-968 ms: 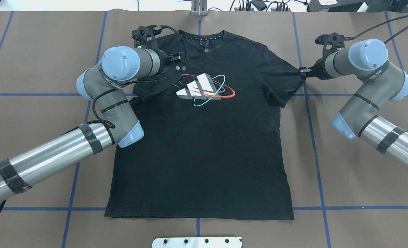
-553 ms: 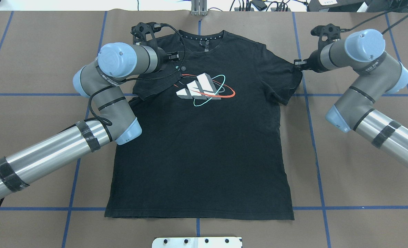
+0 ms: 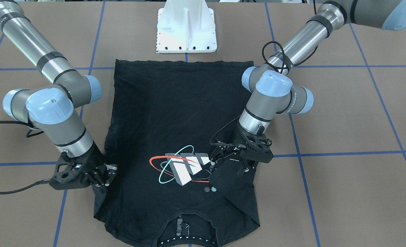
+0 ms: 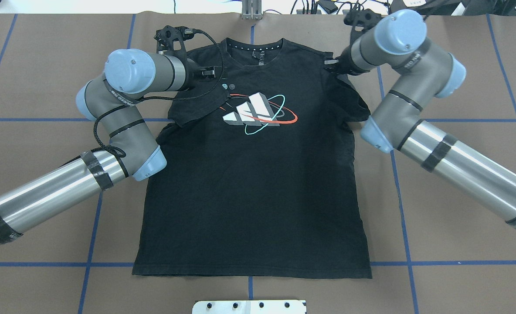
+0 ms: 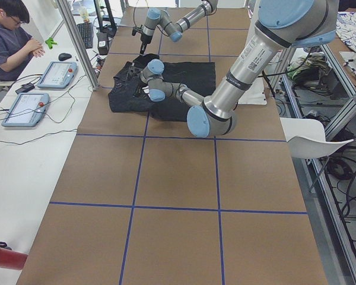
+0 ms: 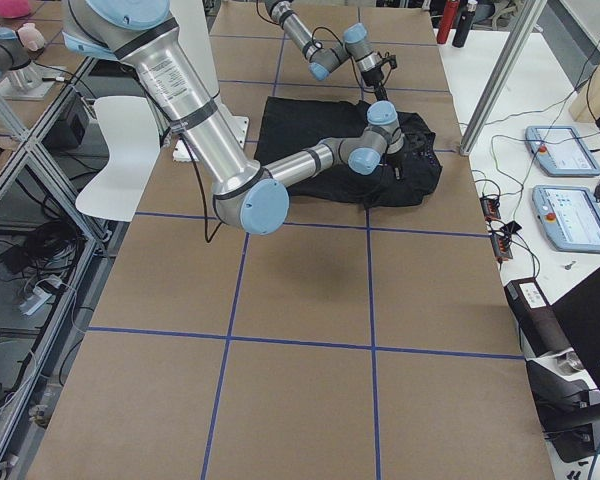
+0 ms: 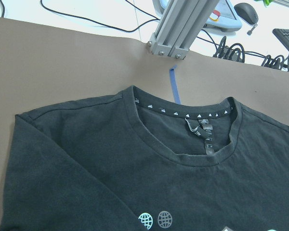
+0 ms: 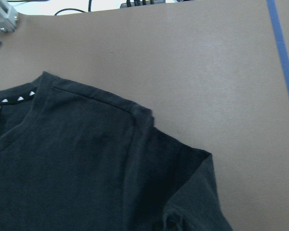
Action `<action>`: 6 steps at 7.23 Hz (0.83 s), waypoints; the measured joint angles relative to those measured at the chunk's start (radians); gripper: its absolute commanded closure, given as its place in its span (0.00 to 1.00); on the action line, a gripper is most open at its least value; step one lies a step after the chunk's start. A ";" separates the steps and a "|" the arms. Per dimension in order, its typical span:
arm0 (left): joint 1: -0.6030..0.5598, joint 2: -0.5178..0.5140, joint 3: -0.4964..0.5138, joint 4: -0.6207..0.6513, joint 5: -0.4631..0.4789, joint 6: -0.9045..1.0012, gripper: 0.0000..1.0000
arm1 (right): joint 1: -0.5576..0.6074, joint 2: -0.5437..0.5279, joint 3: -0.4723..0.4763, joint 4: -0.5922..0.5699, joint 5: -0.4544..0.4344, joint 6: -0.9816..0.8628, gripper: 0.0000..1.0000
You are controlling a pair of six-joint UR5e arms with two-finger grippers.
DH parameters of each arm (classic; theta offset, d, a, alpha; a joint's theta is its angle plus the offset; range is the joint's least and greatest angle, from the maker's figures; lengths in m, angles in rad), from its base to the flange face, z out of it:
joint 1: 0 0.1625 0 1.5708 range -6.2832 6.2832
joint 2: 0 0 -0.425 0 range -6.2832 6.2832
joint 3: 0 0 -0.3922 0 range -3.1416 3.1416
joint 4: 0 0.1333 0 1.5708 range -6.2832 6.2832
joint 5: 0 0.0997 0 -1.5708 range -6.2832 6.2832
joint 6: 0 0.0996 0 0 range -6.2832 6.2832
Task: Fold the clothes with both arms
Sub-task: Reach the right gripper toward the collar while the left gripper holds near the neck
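Right arm (image 4: 408,56) farther inward, T-shirt sleeve (image 4: 356,107) in its jaws.

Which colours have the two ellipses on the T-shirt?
Red and teal ellipses; best in the overhead view.

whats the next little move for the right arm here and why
Probably carry the right gripper a little inward over the T-shirt chest and lower it. It looks shut on the right sleeve edge, which is lifted and bunched near the shoulder, while the left sleeve already lies folded flat across the chest, so the right one needs to match.
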State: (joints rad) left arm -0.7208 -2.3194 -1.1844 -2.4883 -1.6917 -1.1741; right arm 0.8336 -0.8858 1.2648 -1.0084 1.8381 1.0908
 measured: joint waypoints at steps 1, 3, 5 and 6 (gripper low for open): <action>0.000 0.002 -0.001 -0.001 -0.001 0.000 0.00 | -0.032 0.054 -0.005 -0.052 -0.036 0.042 1.00; 0.000 0.003 -0.001 -0.003 -0.003 0.002 0.00 | -0.070 0.131 -0.041 -0.106 -0.095 0.095 1.00; 0.000 0.003 -0.001 -0.006 -0.005 0.002 0.00 | -0.089 0.200 -0.122 -0.113 -0.135 0.124 0.73; 0.000 0.003 -0.001 -0.007 -0.005 0.002 0.00 | -0.096 0.212 -0.140 -0.112 -0.147 0.127 0.01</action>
State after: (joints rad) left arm -0.7209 -2.3163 -1.1858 -2.4950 -1.6965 -1.1720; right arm 0.7378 -0.6737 1.1251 -1.1207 1.6907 1.2179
